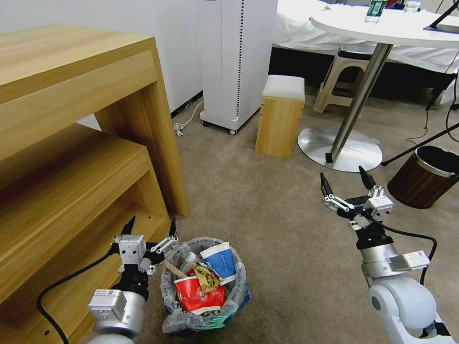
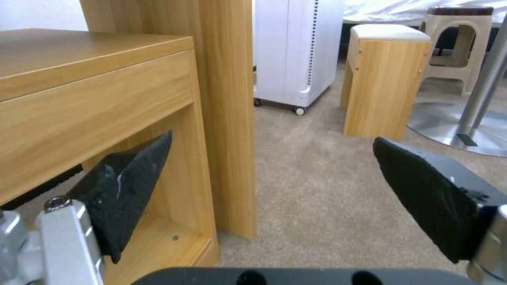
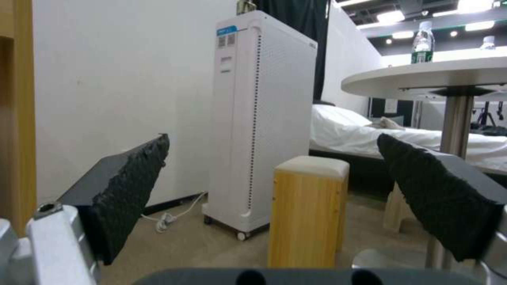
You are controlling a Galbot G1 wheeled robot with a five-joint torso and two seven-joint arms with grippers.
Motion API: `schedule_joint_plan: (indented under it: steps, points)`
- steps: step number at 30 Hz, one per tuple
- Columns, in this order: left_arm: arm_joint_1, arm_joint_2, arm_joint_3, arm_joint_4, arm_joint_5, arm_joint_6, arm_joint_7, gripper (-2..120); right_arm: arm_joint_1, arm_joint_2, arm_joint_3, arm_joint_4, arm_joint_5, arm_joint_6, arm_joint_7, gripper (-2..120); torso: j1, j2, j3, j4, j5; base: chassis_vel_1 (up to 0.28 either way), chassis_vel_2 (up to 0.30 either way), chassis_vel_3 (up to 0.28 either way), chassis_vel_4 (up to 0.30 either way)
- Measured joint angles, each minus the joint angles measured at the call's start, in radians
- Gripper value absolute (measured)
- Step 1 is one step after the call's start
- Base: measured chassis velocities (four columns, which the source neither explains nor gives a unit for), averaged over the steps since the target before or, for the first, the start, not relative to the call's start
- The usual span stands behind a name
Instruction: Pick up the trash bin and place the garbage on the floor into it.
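Left gripper (image 1: 150, 227) hangs low beside the wooden shelf unit (image 1: 71, 143), fingers spread wide with nothing between them, its nearer fingertip just beside the rim of the trash bin (image 1: 203, 322); from the left wrist view that same left gripper (image 2: 269, 158) frames bare carpet and the upright of the shelf unit (image 2: 227, 118), both dark pads apart and empty; the trash bin stands on the floor (image 1: 277, 215) at the foot of the shelf unit, lined with a crinkled translucent bag, a blue edge peeking out low on its right side; inside it sits the garbage, packed to the brim: a red paper cup (image 1: 196, 296) lying on its side, a blue paper cup (image 1: 220, 260) tilted above it, a crumpled wrapper (image 1: 205, 277) between the two, a wooden stick (image 1: 174, 270) slanting toward the rim, and a small bottle (image 1: 189, 258) poking up; over on the other side the right gripper (image 1: 346, 179) hovers above open carpet, well apart from the bin, jaws splayed and holding nothing; the right wrist view has the right gripper (image 3: 272, 150) looking level across the room at a tall white appliance (image 3: 261, 118) and a small wooden stool (image 3: 309, 209); a larger brown bin (image 1: 423, 177) stands farther off by the round table's base (image 1: 339, 148).
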Motion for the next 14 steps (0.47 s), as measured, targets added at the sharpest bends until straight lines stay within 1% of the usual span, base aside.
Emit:
schedule_joint_plan:
  steps: [14]
  points:
    - [0.000, 0.000, 0.001, 0.000, -0.002, 0.002, -0.003, 100, 0.001, -0.001, -0.001, 0.000, 0.001, -0.001, -0.003, 100, 0.000, 0.000, 0.000, -0.0001, 0.0000, 0.000, 0.000, 0.000, 0.000]
